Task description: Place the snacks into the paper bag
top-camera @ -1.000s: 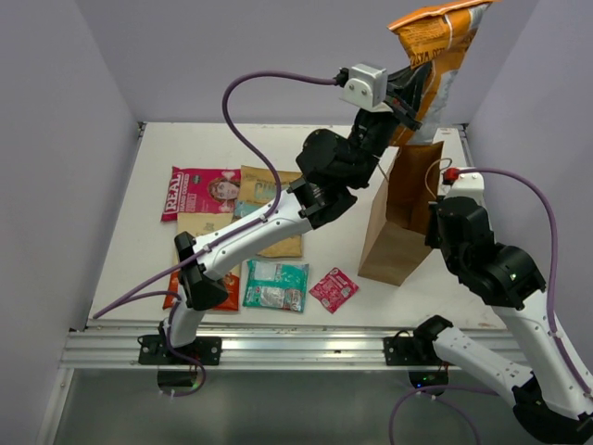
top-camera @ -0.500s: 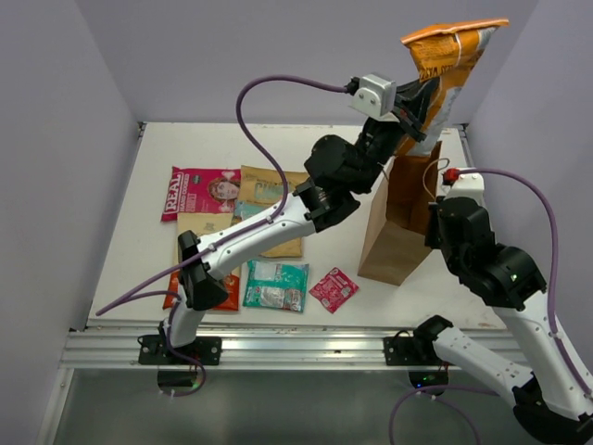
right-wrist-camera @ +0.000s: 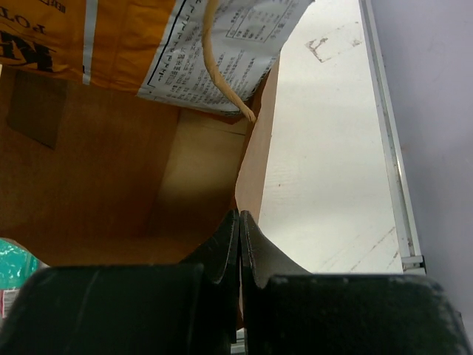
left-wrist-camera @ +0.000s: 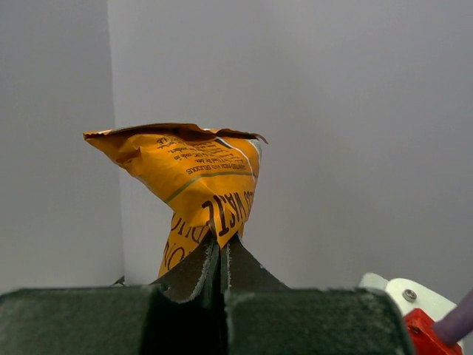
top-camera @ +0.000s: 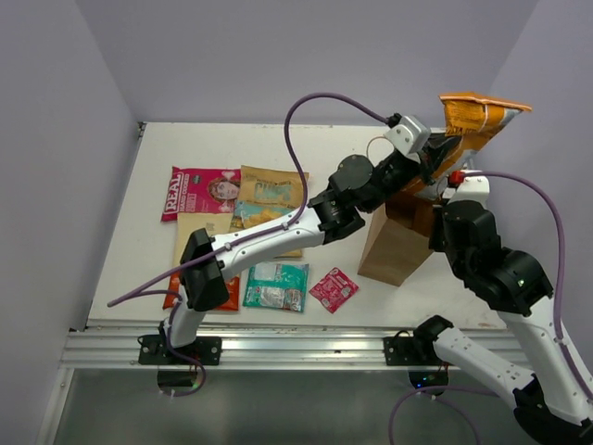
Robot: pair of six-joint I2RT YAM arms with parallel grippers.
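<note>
My left gripper is shut on the orange packet and holds it upright over the mouth of the brown paper bag. In the left wrist view my gripper pinches the orange packet near its middle. My right gripper is shut on the paper bag's right wall and holds the mouth open. The orange packet's lower end hangs in the bag's mouth beside a loop handle. In the top view my right gripper itself is hidden behind its wrist.
On the table left of the bag lie the pink-red "REAL" packet, the tan packet with teal band, the teal-green packet and the small pink-red sachet. The red-orange packet is partly under the left arm. The purple walls stand close.
My left gripper has carried the orange packet to the right and down, from high above the bag to its mouth. My right gripper has kept its hold on the bag.
</note>
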